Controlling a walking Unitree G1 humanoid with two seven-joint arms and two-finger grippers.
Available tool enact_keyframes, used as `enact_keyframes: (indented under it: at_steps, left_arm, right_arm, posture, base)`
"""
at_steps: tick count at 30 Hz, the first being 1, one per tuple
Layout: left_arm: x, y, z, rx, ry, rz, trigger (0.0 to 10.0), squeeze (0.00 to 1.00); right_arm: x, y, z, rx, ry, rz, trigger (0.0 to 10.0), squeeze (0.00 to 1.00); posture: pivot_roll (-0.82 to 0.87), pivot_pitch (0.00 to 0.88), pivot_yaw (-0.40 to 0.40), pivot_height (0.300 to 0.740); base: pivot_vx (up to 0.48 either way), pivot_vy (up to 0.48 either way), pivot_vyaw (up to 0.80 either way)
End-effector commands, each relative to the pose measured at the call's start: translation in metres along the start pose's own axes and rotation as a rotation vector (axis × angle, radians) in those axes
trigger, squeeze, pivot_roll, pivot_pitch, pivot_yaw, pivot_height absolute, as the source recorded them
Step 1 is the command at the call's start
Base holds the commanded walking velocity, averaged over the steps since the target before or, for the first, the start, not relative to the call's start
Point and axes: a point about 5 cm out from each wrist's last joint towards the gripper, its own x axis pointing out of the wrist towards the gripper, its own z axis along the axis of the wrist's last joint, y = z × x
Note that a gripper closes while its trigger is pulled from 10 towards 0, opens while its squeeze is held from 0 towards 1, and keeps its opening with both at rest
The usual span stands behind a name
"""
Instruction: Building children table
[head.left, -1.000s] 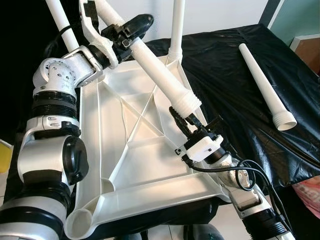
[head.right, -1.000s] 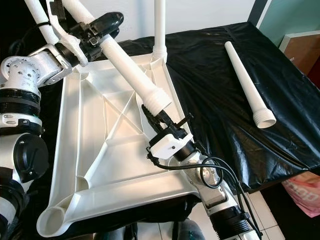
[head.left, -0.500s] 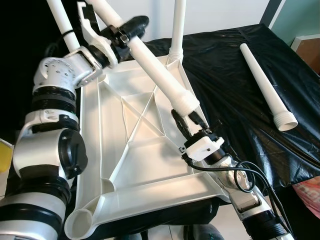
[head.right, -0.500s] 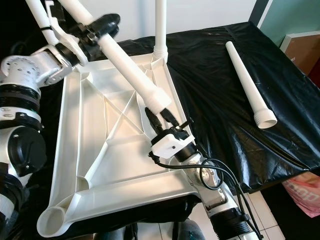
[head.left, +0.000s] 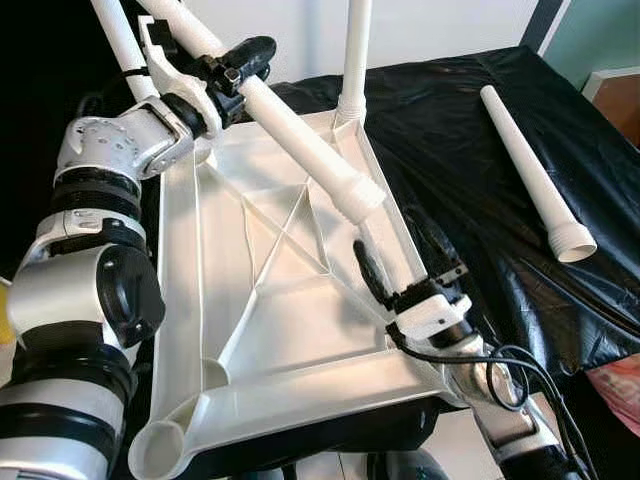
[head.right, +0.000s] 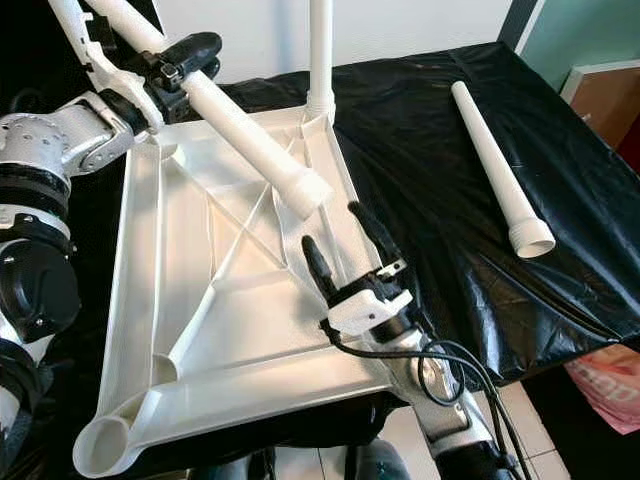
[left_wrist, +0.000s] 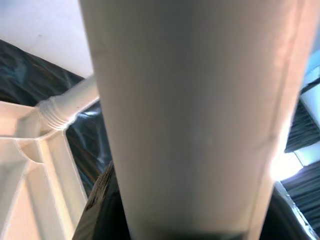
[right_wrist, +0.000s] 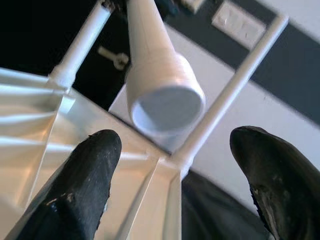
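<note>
White plastic at far left: left gripper (head.left: 235, 70) clamped shut on the narrow upper part of a long white tapered plastic table leg (head.left: 300, 140), slanting down to the right over the upturned white ribbed plastic tabletop (head.left: 230, 350). Just left of that, a fitted white leg (head.left: 115, 35) rising out of frame. At the near left corner, an open round socket (head.left: 160, 445), not yet filled.

Toward the middle, the held leg's wide collared end, now hanging free above the tabletop's right rim. A second ago pinched there by the right gripper (head.left: 392, 245); since released, fingers spread wide and drawn back toward the near edge, touching nothing. So carried by the left gripper alone, and probably about to be regripped or steered to a socket.

Further right, an upright white leg (head.left: 355, 50) seated in the far right corner, then a loose white leg (head.left: 525, 165) lying on the crinkled black plastic sheet (head.left: 460, 120), well apart from the tabletop.

From the left wrist view, a close look at the grasped shaft and, behind it, the seated leg's ribbed collar (left_wrist: 62, 112) at its corner. From the right wrist view, something hidden from the head: the held leg's round end face (right_wrist: 165, 107), squarely between the two black fingertips (right_wrist: 85, 175) with clear air either side.
</note>
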Motion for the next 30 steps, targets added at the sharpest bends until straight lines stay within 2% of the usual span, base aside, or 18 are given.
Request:
enact_keyframes:
  at_steps: [1,5,9,11,12,15,24,26,27,30]
  left_arm:
    - [0.003,-0.007,0.006,0.050,0.000,-0.034,10.0,0.00]
    - [0.008,-0.013,0.003,0.199,0.004,-0.054,10.0,0.00]
    - [0.011,-0.015,0.001,0.251,0.002,-0.049,10.0,0.00]
    - [0.016,-0.018,-0.006,0.344,0.007,-0.033,10.0,0.00]
    - [0.016,-0.018,-0.006,0.344,0.007,-0.033,10.0,0.00]
    - [0.019,-0.020,-0.015,0.435,0.008,-0.023,10.0,0.00]
    - [0.021,-0.024,-0.031,0.522,-0.012,-0.034,10.0,0.00]
    - [0.022,-0.031,-0.036,0.580,-0.025,-0.051,10.0,0.00]
    - [0.022,-0.031,-0.036,0.580,-0.025,-0.051,10.0,0.00]
    - [0.026,-0.047,-0.054,0.644,-0.012,-0.109,10.0,0.00]
  right_arm:
    - [-0.003,-0.001,-0.007,0.039,0.060,-0.006,10.0,0.00]
    - [0.011,-0.004,-0.007,0.168,0.107,-0.042,10.0,0.00]
    - [0.016,-0.005,-0.005,0.192,0.105,-0.043,10.0,0.00]
    - [0.024,-0.006,-0.003,0.234,0.105,-0.023,10.0,0.00]
    - [0.024,-0.006,-0.003,0.234,0.105,-0.023,10.0,0.00]
    - [0.030,-0.005,-0.001,0.302,0.111,0.005,10.0,0.00]
    - [0.041,-0.001,-0.004,0.415,0.168,0.086,10.0,0.00]
    - [0.044,-0.001,-0.004,0.434,0.186,0.097,10.0,0.00]
    - [0.044,-0.001,-0.004,0.434,0.186,0.097,10.0,0.00]
    - [0.053,-0.002,-0.006,0.455,0.214,0.122,10.0,0.00]
  posture:
    - [-0.05,0.145,0.037,0.740]
    - [-0.05,0.145,0.033,0.740]
    - [-0.05,0.144,0.031,0.740]
    - [-0.05,0.140,0.025,0.740]
    - [-0.05,0.140,0.025,0.740]
    - [-0.05,0.137,0.022,0.740]
    - [-0.04,0.129,0.015,0.740]
    - [-0.04,0.129,0.014,0.740]
    - [-0.04,0.129,0.014,0.740]
    - [-0.03,0.127,0.007,0.740]
  base:
    - [0.000,0.000,0.00]
    - [0.000,0.000,0.00]
    - [0.000,0.000,0.00]
    - [0.000,0.000,0.00]
    - [0.000,0.000,0.00]
    - [0.000,0.000,0.00]
    - [0.000,0.000,0.00]
    - [0.000,0.000,0.00]
    - [0.000,0.000,0.00]
    - [0.000,0.000,0.00]
